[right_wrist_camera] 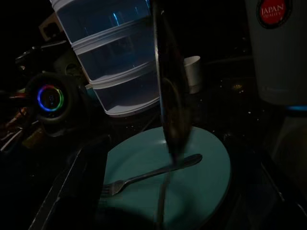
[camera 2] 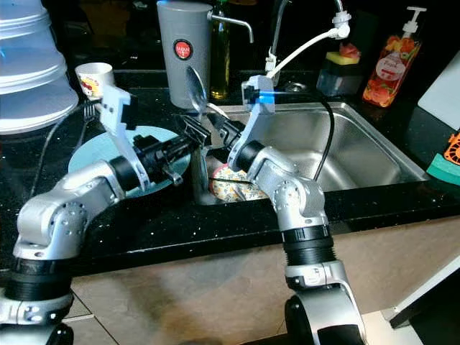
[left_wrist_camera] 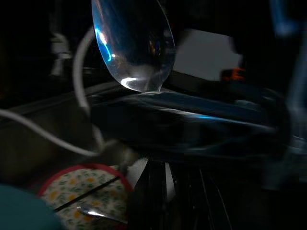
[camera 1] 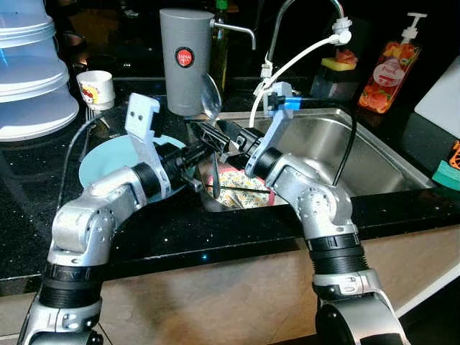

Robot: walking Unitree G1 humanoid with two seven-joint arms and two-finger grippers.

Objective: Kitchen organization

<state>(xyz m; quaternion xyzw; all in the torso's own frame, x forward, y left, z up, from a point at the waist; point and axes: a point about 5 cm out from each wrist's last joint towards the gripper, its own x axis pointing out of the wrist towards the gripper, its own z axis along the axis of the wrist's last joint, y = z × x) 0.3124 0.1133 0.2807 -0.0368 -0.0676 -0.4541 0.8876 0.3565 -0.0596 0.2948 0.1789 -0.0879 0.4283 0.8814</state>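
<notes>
Both grippers meet over the sink's (camera 1: 374,154) left edge, right gripper (camera 1: 208,133) open around the spoon (camera 1: 210,95), left gripper's (camera 1: 192,167) fingers untellable; I'd transfer slowly, bowl upright

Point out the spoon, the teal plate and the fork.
Spoon (camera 1: 210,95), left eye view, on its bowl.
Teal plate (right_wrist_camera: 201,187), right wrist view, on bare surface near the rim.
Fork (right_wrist_camera: 144,176), right wrist view, on its handle.
</notes>
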